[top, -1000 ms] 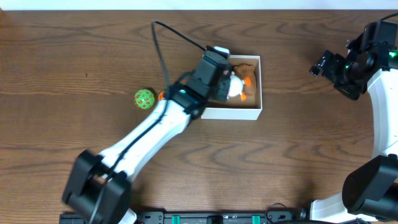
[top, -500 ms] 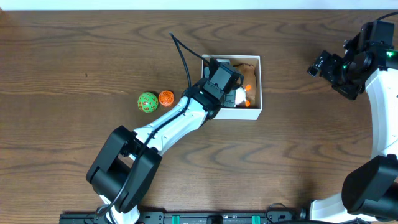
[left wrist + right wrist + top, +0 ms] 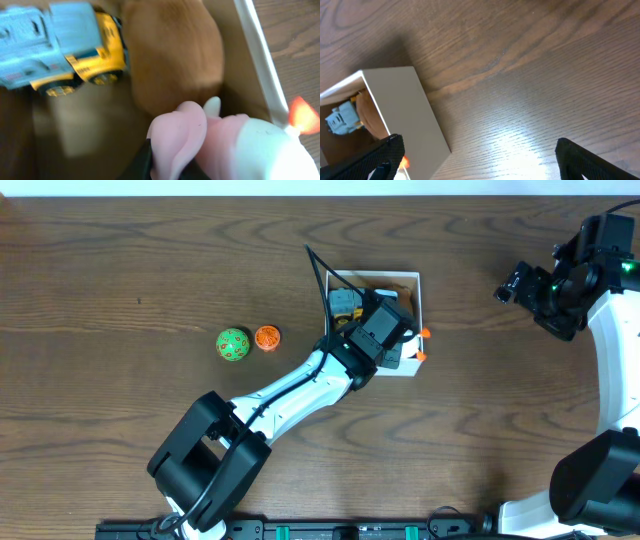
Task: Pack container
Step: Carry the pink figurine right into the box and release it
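Note:
The container (image 3: 414,286), a small white-walled box with a brown inside, stands at mid-table. It holds a blue and yellow toy truck (image 3: 60,50) and a brown plush (image 3: 175,55). My left gripper (image 3: 392,342) is over the container's front right part. It is shut on a pink and white toy (image 3: 220,145) with orange tips (image 3: 422,334) that reach over the right wall (image 3: 260,65). My right gripper (image 3: 490,160) is open and empty, above bare table to the container's right (image 3: 405,110).
A green ball (image 3: 233,344) and a small orange ball (image 3: 267,337) lie side by side on the wooden table, left of the container. The left arm's cable (image 3: 320,270) arcs over the container's back left corner.
My left gripper has moved with the toy from the container's left side across to its front right corner. The right arm has not moved.

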`<control>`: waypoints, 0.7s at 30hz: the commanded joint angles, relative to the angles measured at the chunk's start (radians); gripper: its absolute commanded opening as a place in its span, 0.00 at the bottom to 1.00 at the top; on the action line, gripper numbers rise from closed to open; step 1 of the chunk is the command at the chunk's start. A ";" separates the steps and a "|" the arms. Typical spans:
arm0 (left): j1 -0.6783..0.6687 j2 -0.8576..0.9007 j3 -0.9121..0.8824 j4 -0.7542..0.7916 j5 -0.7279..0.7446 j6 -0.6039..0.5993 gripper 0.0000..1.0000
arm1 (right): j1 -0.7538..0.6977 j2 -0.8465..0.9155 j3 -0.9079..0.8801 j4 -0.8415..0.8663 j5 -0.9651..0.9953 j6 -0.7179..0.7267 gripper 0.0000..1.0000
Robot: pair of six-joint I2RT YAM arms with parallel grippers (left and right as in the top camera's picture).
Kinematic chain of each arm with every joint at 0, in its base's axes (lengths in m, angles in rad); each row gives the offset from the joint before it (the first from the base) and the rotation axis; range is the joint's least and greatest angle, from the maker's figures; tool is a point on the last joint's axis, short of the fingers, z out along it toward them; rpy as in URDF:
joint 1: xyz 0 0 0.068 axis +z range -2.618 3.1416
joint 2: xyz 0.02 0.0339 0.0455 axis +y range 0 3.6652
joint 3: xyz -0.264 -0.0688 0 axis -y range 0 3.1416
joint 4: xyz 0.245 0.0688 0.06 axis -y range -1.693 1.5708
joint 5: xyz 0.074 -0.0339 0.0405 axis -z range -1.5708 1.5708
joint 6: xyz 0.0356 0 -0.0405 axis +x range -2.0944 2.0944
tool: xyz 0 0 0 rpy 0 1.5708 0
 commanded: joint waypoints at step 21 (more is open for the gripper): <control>0.097 -0.134 0.182 -0.216 -0.017 0.130 0.98 | 0.008 0.000 -0.006 -0.002 -0.005 0.010 0.99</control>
